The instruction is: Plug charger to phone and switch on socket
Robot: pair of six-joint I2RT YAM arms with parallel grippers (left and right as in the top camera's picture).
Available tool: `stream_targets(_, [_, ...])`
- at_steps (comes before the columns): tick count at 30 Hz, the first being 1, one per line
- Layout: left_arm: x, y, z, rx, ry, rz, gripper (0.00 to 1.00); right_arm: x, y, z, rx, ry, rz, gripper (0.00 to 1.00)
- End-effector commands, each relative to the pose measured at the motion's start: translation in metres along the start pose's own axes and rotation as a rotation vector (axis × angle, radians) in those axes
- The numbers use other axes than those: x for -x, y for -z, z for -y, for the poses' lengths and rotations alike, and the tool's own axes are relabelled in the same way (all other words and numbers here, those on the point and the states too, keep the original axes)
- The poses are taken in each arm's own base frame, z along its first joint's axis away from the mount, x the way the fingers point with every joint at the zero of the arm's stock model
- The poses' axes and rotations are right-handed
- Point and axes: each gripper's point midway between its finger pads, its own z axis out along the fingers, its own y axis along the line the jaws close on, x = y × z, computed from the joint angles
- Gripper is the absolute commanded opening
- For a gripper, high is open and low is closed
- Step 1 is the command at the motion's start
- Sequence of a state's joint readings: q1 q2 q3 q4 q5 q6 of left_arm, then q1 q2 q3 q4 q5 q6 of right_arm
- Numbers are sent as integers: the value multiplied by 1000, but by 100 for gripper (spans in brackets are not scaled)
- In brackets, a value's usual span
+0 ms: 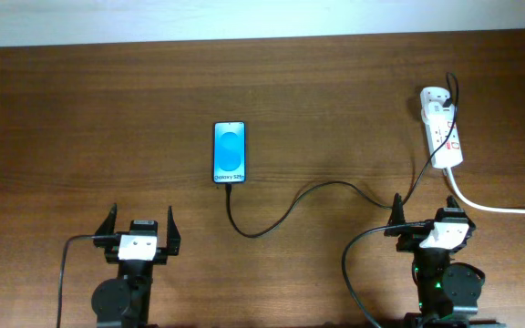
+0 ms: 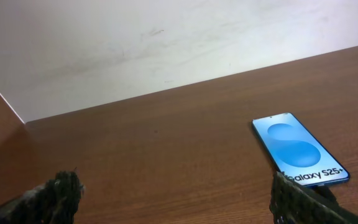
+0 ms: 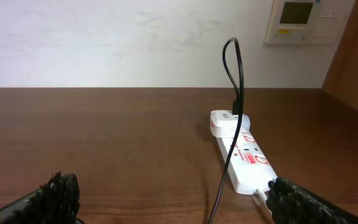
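Observation:
The phone [image 1: 230, 152] lies flat at the table's middle, its blue screen lit; it also shows in the left wrist view [image 2: 299, 149]. The thin black charger cable [image 1: 290, 211] curves from the phone's near end to a white adapter [image 1: 434, 95] on the far end of the socket strip [image 1: 444, 135]. In the right wrist view the cable [image 3: 231, 149] rises from the adapter over the socket [image 3: 245, 158]. My left gripper [image 1: 140, 225] is open and empty, near the front edge, below and left of the phone. My right gripper [image 1: 424, 217] is open and empty, just in front of the socket.
The socket's thick white cord [image 1: 499, 209] runs off to the right edge. The robots' thicker black cables [image 1: 354, 260] loop beside each arm base. A wall [image 2: 135, 43] stands behind the table, with a wall panel [image 3: 298, 20] at the right.

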State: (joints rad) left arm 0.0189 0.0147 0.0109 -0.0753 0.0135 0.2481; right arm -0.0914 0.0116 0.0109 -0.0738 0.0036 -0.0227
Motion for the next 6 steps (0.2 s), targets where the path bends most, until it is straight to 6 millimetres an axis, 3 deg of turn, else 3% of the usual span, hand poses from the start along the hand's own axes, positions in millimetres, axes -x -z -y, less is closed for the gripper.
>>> stream_targets(1, [-1, 0, 0, 3, -19, -1, 100, -2, 0, 0, -2, -3, -4, 98])
stream_targets(6, [-1, 0, 0, 3, -19, -2, 99, -2, 0, 0, -2, -3, -4, 98])
